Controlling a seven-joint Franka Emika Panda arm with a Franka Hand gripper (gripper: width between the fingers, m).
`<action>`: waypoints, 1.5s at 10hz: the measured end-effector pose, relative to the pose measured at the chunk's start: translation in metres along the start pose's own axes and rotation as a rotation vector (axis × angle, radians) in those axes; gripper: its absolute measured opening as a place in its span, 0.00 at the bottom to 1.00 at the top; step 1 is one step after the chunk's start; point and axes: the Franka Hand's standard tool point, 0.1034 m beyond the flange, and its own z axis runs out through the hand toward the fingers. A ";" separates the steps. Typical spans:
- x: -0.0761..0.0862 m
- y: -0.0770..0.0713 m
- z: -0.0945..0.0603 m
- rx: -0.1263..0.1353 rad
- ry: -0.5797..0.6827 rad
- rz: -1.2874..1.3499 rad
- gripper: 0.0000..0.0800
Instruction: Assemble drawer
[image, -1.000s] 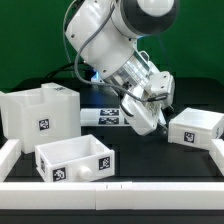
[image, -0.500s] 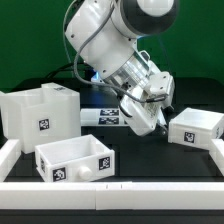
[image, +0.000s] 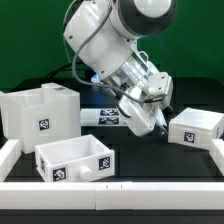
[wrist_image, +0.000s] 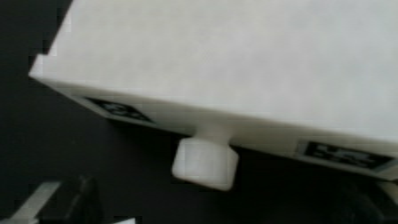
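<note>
Exterior view: the drawer lies in three loose parts on the counter (image: 160, 165). Housing (image: 40, 118) at the exterior view's left. Front tray (image: 78, 160) has its long axis across the view, front knob (image: 88, 172) toward the camera. Second tray (image: 195, 127) at the right. Hand (image: 142, 124) hovers just beside it, nothing seen in it; finger spread: open.

Wrist view: second tray (wrist_image: 231, 70) fills the frame, second knob (wrist_image: 205, 162) toward the lens.

Judged step: reaching for this tray. The next move calls for straddling the knob, then closing.
</note>
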 end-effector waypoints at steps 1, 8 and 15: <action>0.000 0.000 0.000 -0.001 -0.007 -0.008 0.81; -0.001 0.011 -0.002 -0.093 -0.254 0.209 0.81; -0.009 0.010 0.004 -0.104 -0.237 0.253 0.81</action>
